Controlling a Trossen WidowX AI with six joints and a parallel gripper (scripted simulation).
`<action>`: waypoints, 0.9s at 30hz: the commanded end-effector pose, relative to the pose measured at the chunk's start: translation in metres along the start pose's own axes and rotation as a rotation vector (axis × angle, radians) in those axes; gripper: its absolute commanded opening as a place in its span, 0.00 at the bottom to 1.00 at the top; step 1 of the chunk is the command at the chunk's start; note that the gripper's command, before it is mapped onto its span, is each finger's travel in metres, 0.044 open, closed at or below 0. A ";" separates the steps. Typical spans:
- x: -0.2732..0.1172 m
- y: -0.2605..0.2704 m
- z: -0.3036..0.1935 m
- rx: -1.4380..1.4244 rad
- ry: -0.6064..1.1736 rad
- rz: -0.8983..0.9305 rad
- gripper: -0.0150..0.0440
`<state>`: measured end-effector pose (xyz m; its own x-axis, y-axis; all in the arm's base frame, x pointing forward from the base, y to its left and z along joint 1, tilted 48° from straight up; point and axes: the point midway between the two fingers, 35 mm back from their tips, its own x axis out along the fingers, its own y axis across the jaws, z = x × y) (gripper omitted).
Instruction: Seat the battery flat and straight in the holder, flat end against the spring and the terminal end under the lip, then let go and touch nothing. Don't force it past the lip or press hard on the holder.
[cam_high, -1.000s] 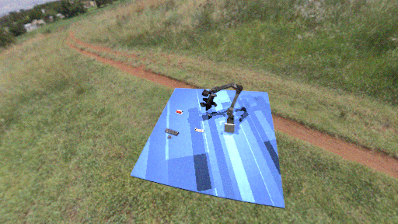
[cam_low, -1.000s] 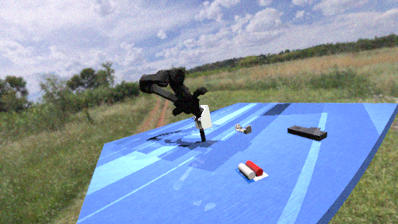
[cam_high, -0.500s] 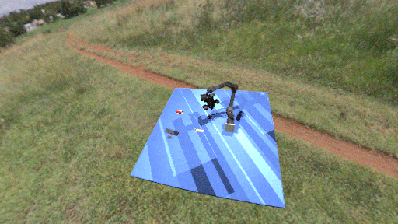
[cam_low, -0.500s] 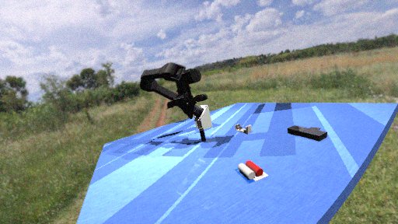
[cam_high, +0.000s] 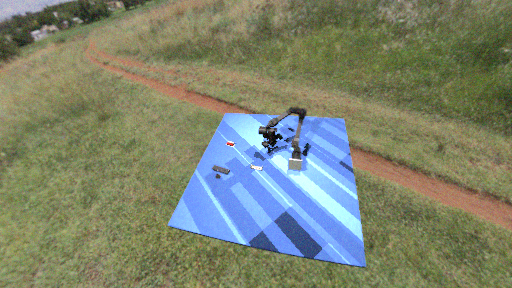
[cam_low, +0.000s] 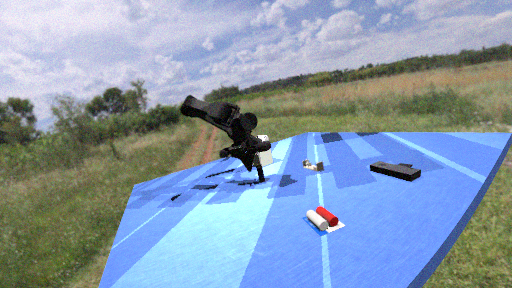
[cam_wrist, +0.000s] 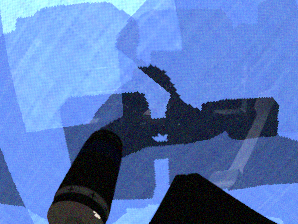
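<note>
The tool (cam_high: 270, 140) (cam_low: 250, 167) (cam_wrist: 185, 184) is narrow, its fingers closed together with nothing between them, and it points down above the blue counter (cam_high: 325, 240) (cam_low: 210, 250) (cam_wrist: 45, 65). The battery (cam_high: 269, 149) (cam_low: 260, 173) (cam_wrist: 89, 172), a black cylinder, stands on end on the counter just beside the tool, to its left in the wrist view and to its right in the exterior view. Whether the two touch, I cannot tell. The pale holder (cam_high: 256, 168) (cam_low: 313, 167) sits apart from the tool, farther right in the exterior view, and the battery is outside it. Well to the tool's right there lies a dark block (cam_high: 221, 169) (cam_low: 395, 171). Nearer that camera than the tool, a white cylinder (cam_low: 317, 220) and a red cylinder (cam_low: 327, 216) lie side by side.
</note>
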<state>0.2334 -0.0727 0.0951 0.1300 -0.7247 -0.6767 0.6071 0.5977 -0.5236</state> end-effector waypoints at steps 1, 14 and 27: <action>0.002 0.004 0.000 -0.004 -0.002 -0.002 0.25; 0.002 0.024 0.002 -0.004 -0.001 0.000 0.25; 0.002 0.045 0.001 -0.004 -0.001 0.000 0.25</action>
<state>0.2589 -0.0506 0.0736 0.1296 -0.7265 -0.6748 0.6003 0.5992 -0.5298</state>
